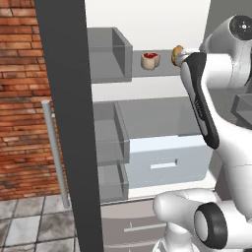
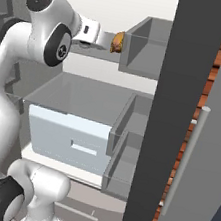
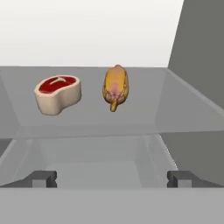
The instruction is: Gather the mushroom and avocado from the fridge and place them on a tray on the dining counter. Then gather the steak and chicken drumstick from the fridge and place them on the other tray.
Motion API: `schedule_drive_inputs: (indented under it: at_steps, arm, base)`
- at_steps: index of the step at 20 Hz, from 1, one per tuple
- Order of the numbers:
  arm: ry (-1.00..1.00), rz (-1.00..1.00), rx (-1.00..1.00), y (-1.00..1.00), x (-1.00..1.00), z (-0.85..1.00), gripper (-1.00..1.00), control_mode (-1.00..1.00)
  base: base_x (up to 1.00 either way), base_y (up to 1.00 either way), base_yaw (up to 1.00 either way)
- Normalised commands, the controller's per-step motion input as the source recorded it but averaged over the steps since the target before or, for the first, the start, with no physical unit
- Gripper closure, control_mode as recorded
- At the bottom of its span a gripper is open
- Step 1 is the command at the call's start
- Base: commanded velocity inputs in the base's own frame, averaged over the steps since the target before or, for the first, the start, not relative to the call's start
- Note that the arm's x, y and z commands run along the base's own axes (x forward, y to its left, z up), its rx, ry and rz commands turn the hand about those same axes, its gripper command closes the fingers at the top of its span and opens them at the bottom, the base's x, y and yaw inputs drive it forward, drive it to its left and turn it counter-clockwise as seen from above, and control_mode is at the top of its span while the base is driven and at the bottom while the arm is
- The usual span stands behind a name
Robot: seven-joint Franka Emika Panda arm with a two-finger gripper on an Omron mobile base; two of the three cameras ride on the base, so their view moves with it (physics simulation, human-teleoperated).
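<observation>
The fridge (image 1: 64, 123) stands open in front of me. On an upper glass shelf lie the steak (image 3: 57, 93), red with a white fatty edge, and to its right the tan chicken drumstick (image 3: 115, 88). My gripper (image 3: 112, 179) is open and empty, hanging short of the shelf's front edge with the drumstick straight ahead between its fingertips (image 3: 43, 178). From the left base the steak (image 1: 150, 60) sits left of the drumstick (image 1: 176, 55), which my hand partly covers. From the right base the drumstick (image 2: 117, 42) lies just beyond my hand.
Grey door bins (image 1: 110, 54) flank the shelf on the left, and more bins (image 2: 148, 47) line the right door. A white drawer (image 1: 167, 160) sits below under a glass shelf. The fridge's grey side wall (image 3: 201, 65) closes the right. A brick wall (image 1: 19, 74) stands left.
</observation>
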Motion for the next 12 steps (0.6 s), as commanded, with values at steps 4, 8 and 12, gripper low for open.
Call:
schedule_drive_inputs:
  at_steps: [4,8,12]
  arm:
    - [0.01,0.00,0.00,-0.14,0.45,0.00,-1.00,-1.00]
    - [0.06,0.00,0.00,-0.26,0.50,0.00,-1.00,-1.00]
    - [0.08,0.00,0.00,-0.17,0.51,-0.03,-1.00,-1.00]
  base:
    - [0.00,0.00,0.00]
    - [0.00,0.00,0.00]
    - [0.00,0.00,0.00]
